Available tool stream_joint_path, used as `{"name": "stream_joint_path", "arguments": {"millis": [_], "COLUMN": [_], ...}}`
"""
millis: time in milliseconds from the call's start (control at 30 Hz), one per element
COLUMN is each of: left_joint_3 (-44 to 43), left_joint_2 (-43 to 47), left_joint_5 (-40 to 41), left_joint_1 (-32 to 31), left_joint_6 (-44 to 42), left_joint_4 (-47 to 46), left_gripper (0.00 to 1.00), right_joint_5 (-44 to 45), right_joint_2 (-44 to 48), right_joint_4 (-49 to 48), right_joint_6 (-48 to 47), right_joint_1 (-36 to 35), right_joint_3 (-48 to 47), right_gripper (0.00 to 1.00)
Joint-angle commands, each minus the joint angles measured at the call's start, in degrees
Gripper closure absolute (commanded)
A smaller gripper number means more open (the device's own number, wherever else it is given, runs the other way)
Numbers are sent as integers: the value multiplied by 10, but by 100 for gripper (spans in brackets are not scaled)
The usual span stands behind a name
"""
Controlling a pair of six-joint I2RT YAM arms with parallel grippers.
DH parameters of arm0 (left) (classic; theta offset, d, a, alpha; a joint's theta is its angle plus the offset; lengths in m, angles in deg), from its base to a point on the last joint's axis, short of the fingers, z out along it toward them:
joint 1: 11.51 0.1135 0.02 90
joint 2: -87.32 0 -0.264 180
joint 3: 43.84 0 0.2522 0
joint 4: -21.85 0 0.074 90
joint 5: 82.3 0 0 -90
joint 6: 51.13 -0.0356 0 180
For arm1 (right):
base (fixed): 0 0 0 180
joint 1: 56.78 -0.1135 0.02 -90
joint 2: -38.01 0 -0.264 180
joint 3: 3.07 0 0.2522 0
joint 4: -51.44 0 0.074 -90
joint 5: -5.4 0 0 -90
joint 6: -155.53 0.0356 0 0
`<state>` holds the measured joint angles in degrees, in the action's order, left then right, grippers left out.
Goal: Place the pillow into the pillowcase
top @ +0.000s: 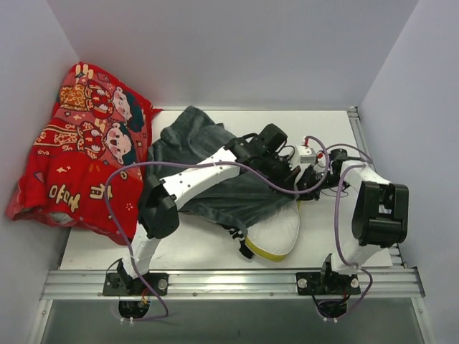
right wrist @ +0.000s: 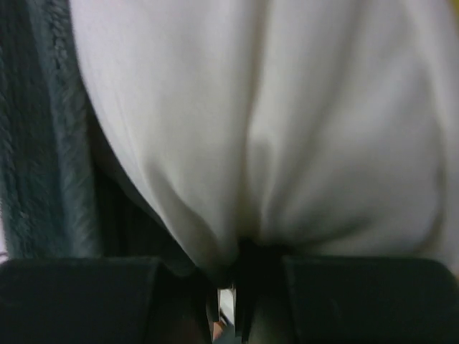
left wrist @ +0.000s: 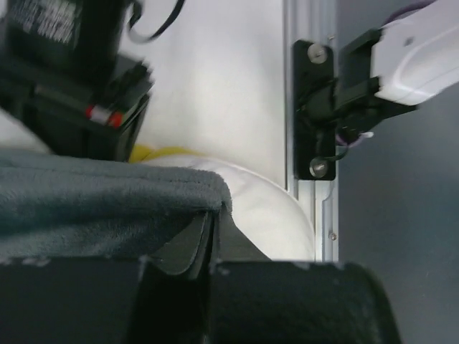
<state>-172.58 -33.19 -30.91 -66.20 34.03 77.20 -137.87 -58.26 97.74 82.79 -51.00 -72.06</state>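
We see the pillowcase [top: 188,136] lying grey-blue side up in the middle of the white surface [top: 201,247]. The pillow [top: 281,231] seems to be partly inside it, though from above the arms hide the opening. Its white end with the yellow band comes out at the near right side. The left fingers [left wrist: 301,308] are together, clamped on the hemmed edge of the pillowcase, which lies over the pillow. The right fingers [right wrist: 344,301] are closed too, pinching a fold of the white pillow cloth, with the pillowcase beside it on the left. The left arm [top: 193,183] lies across the pillowcase and covers much of it, and purple cables [top: 107,208] loop over both arms. A red cloth [top: 82,161] with cartoon figures is heaped at the left wall, just beside the pillowcase. A metal rail [top: 229,283] runs along the near edge.
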Motion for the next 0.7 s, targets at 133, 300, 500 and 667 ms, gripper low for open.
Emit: {"name": "stream_joint_path", "arguments": {"millis": [133,300,500,667], "left_joint_3": [-21,140,391,487], "left_joint_2": [9,135,318,342], "left_joint_5": [-89,-38,94,193], "left_joint_1": [56,141,230,257], "left_joint_6": [-51,-74,-110,-99], "left_joint_4": [12,12,25,24], "left_gripper": [79,45,38,41], "right_joint_5": [-62,70,163,222], "right_joint_2": [82,103,189,187], "right_joint_4": [-161,23,132,156], "right_joint_6": [151,-66,-242,-245], "right_joint_1": [-6,27,-9,-151], "right_joint_3": [32,-8,-37,-24], "right_gripper": [100,33,20,20]}}
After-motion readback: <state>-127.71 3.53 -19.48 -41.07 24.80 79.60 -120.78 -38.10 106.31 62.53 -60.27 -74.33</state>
